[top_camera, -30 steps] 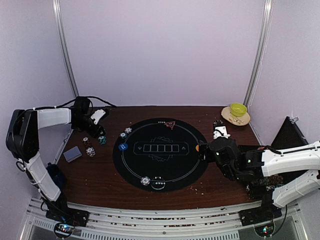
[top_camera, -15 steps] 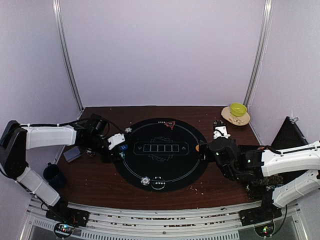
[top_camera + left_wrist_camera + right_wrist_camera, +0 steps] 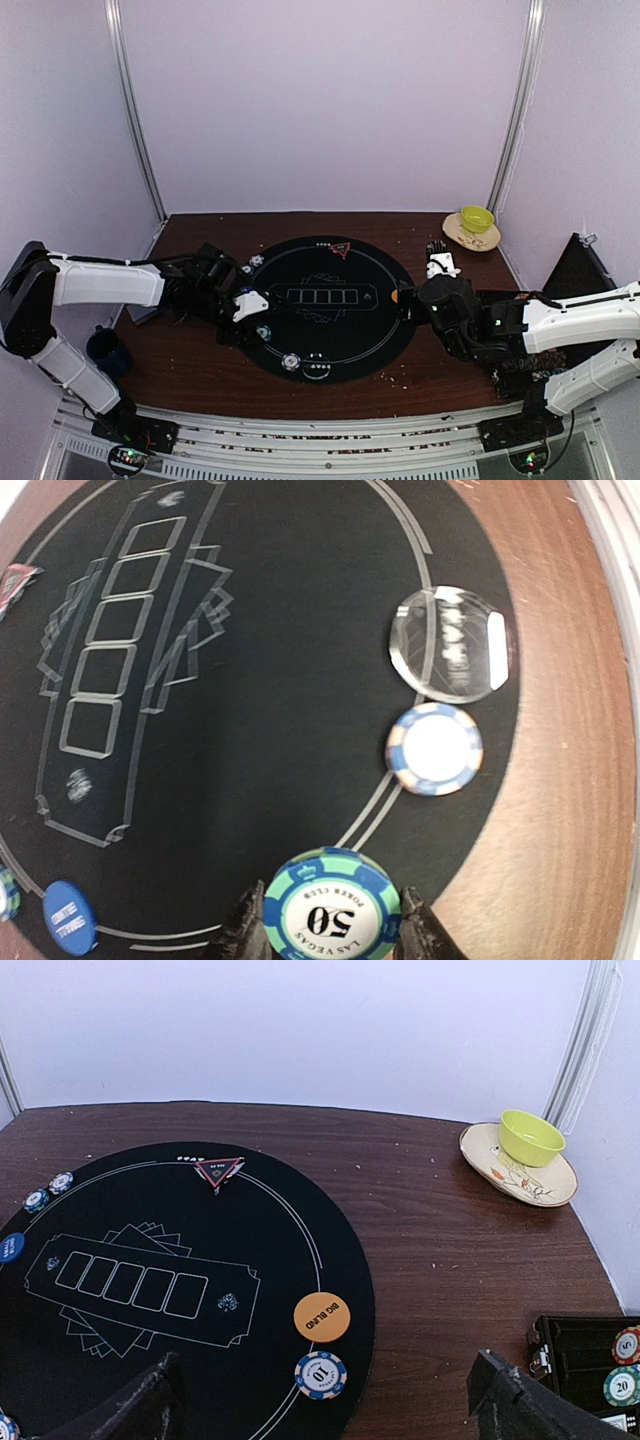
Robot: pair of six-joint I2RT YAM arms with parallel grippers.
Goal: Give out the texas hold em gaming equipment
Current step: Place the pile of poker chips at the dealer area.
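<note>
My left gripper [image 3: 262, 330] [image 3: 332, 920] is shut on a green-and-blue poker chip [image 3: 332, 908] marked 50, held just above the near-left part of the round black mat [image 3: 350, 335]. On the mat's rim line beyond it lie a white-and-blue chip [image 3: 434, 748] and a clear disc [image 3: 450, 644]. A blue button [image 3: 69, 916] lies at the mat's left edge. My right gripper [image 3: 413, 300] [image 3: 330, 1415] stands open above the mat's right edge, over an orange Big Blind button [image 3: 322, 1316] and a blue 10 chip [image 3: 321, 1375]. A red triangle marker [image 3: 218, 1171] sits at the far rim. The cards are hidden.
A yellow-green bowl [image 3: 476, 218] stands on a plate [image 3: 520, 1182] at the back right. A dark blue mug [image 3: 103, 345] is at the near left under my left arm. A black case [image 3: 590, 1345] with chips lies by the right arm. Two chips [image 3: 36, 1200] sit at the mat's far left.
My left arm has swung from the chips at the table's left out over the mat's near-left part, carrying the green chip. The right arm has not moved.
</note>
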